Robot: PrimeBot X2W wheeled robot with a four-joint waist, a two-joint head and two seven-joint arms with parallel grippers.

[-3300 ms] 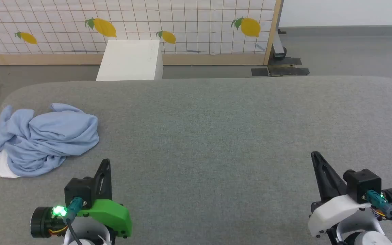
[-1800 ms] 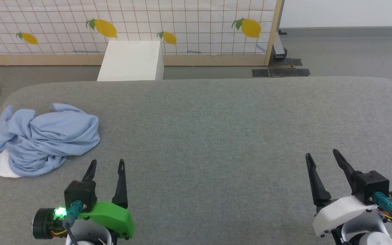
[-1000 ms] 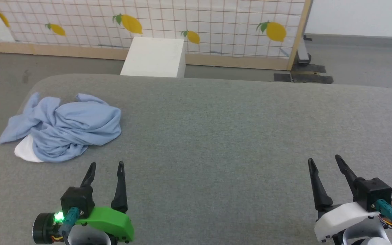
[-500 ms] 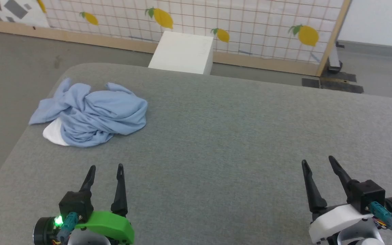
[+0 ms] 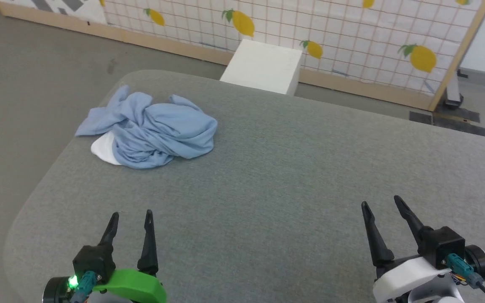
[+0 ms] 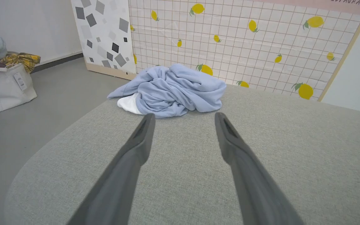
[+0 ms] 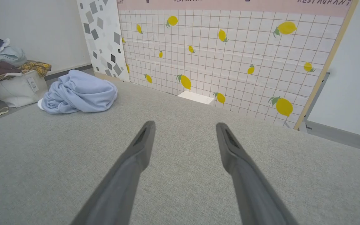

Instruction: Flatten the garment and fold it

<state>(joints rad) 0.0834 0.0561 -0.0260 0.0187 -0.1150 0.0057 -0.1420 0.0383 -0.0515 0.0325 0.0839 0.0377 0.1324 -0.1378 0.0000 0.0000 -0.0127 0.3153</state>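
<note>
Grey woven fabric covers the broad padded table with its rounded corners. Near the table's far left corner lies the garment, a light blue knit shirt crumpled into a loose heap of folds on the table top. A patch of its white lining pokes out on the side toward the table's left edge, and one blue flap reaches that edge. Over the table's near edge, toward its left end, hangs the left gripper on a green mount. Its two dark fingers are spread wide with nothing between them, and they point across bare table toward the garment. Over the same near edge, toward the table's right end, hangs the right gripper on a white mount, its fingers just as wide apart and empty, well apart from the garment. Beyond the table's far edge a white box stands on the floor. Behind it is a wood-framed screen printed with a grid and yellow lemons. Off the table's left side, a white tote bag heaped with clothes sits on the grey floor, and a panel with grey squares stands next to the lemon screen.
</note>
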